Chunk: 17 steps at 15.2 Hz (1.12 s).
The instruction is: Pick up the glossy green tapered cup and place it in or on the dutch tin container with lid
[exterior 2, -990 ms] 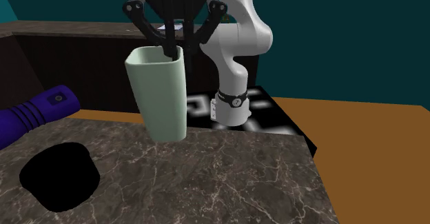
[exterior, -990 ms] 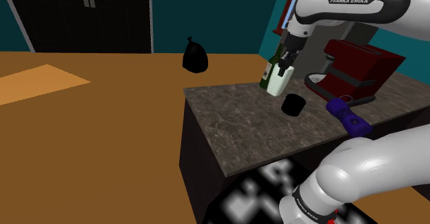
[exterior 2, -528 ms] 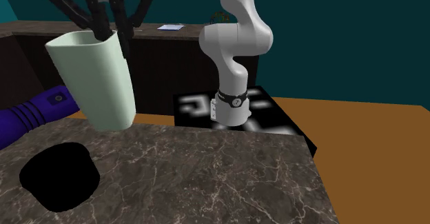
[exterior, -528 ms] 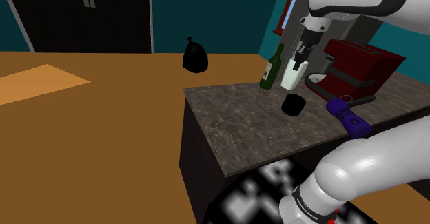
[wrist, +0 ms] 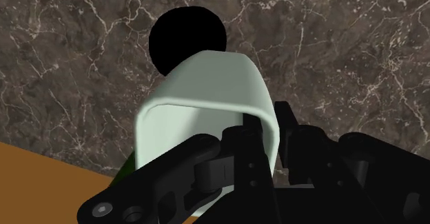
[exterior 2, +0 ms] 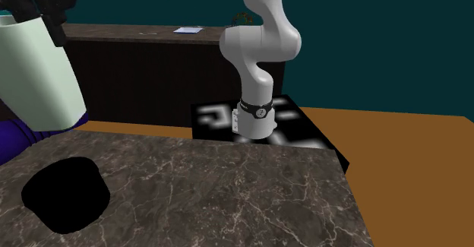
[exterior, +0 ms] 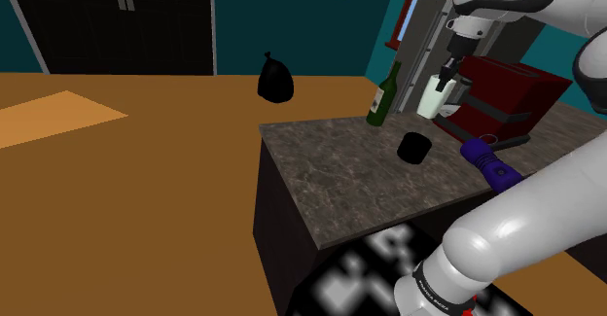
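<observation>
A pale green tapered cup (exterior: 431, 97) hangs above the dark marble counter (exterior: 331, 173), and my gripper (exterior: 446, 79) is shut on its rim. The cup is tilted a little in the second exterior view (exterior 2: 38, 78), at that view's left edge, with my gripper (exterior 2: 44, 17) over its rim. A round black container (exterior: 414, 147) stands on the counter, nearer the front edge than the cup. In the wrist view one finger sits inside the cup (wrist: 207, 92) and one outside, my gripper (wrist: 265, 138) clasps the wall, and the black container (wrist: 187, 40) lies on the stone past the cup. The container (exterior 2: 64, 194) is low and round.
A green bottle (exterior: 385, 95) stands at the counter's far edge. A red machine (exterior: 508, 98) rises just behind the cup. A purple flashlight (exterior: 491, 165) lies toward the shoulder view's right. A black bag (exterior: 276, 79) sits on the floor beyond the counter.
My gripper has carried the cup toward the shoulder view's right, away from the green bottle and up to the red machine. In the second exterior view it slid to the left edge.
</observation>
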Each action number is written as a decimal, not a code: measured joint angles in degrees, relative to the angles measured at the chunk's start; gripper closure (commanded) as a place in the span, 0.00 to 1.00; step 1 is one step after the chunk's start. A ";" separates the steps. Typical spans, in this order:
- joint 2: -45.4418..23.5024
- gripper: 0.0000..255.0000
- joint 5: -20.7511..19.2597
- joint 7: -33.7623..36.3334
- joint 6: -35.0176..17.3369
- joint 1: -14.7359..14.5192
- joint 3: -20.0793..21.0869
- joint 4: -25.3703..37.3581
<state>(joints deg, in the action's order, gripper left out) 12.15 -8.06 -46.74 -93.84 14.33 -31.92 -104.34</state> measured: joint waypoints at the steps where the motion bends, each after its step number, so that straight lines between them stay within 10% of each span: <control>1: -2.02 1.00 0.87 -1.82 0.32 0.31 -1.26 2.27; 4: -7.29 1.00 3.48 -7.15 1.32 1.72 -4.63 8.01; 17: -7.11 1.00 3.19 -7.56 -8.41 2.20 -5.24 -1.84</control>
<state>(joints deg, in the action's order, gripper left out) 5.04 -4.86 -54.30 -102.25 16.53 -37.16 -106.17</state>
